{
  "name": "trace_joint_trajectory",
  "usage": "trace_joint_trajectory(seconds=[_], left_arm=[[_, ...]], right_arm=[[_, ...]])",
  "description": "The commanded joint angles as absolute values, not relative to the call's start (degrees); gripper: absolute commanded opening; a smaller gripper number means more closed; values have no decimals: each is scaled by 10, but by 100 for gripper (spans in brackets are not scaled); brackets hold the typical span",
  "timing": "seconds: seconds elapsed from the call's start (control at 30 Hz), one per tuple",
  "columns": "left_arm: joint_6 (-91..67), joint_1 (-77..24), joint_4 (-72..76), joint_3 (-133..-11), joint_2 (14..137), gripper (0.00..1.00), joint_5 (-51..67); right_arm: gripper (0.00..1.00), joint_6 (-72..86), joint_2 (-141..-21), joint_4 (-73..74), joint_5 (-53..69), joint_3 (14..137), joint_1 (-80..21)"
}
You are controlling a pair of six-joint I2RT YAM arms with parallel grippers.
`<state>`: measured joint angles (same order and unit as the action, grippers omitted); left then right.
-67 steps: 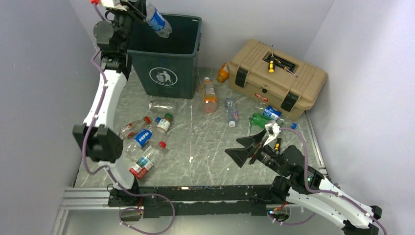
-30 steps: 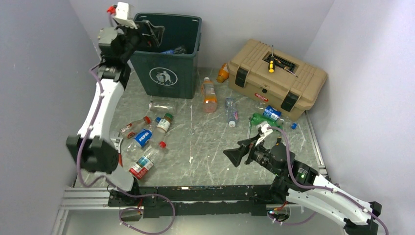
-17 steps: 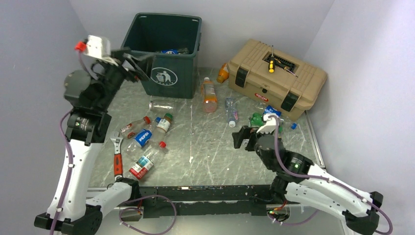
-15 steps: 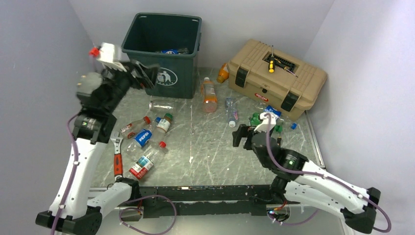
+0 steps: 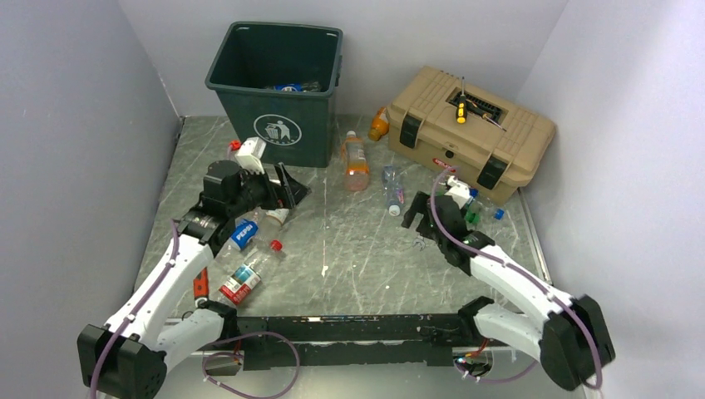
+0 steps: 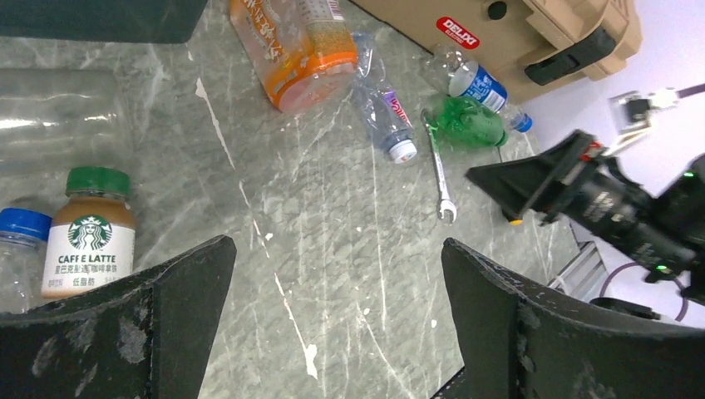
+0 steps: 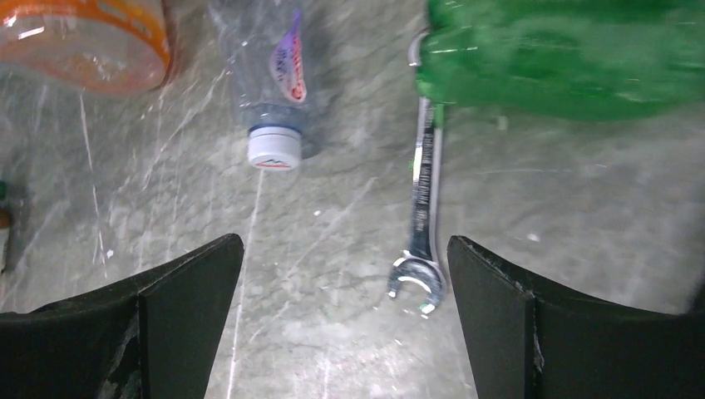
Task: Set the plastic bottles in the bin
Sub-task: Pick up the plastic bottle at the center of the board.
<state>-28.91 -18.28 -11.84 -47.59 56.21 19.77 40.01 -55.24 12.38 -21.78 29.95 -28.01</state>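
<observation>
The dark green bin (image 5: 278,83) stands at the back with bottles showing inside. My left gripper (image 5: 287,187) (image 6: 337,249) is open and empty, well above the table in front of the bin, beside a latte bottle (image 6: 90,237) and a Pepsi bottle (image 5: 243,234). My right gripper (image 5: 416,218) (image 7: 345,243) is open and empty, just short of a clear bottle (image 7: 278,83) with a white cap and a green bottle (image 7: 565,54). An orange bottle (image 5: 356,162) lies next to the bin. A red-labelled bottle (image 5: 244,278) lies near the left arm.
A tan toolbox (image 5: 470,125) with a yellow-handled screwdriver (image 5: 460,112) on its lid stands at the back right. A steel wrench (image 7: 422,216) lies between my right fingers and the green bottle. An empty clear bottle (image 6: 58,108) lies by the bin's foot. Walls close three sides.
My left arm let a blue-labelled bottle go into the bin, then swung down and forward above the table. My right gripper has moved away from the base, toward the clear and green bottles.
</observation>
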Motion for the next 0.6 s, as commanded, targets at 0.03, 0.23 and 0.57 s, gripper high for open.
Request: trace_joint_trajectory(seconds=[0.03,0.23,0.57], left_arm=[[-323,-183,-99,-482,548,100,225],[-328,-187,-92,-470,534,99,226],[-328,-187,-90,-472,531,99,237]], right_arm=[[96,373,-657,-29,-145,328,-282],[95,337,-778,-61,-159,377,-283],[97,306,-894,-85,-166,438,-283]])
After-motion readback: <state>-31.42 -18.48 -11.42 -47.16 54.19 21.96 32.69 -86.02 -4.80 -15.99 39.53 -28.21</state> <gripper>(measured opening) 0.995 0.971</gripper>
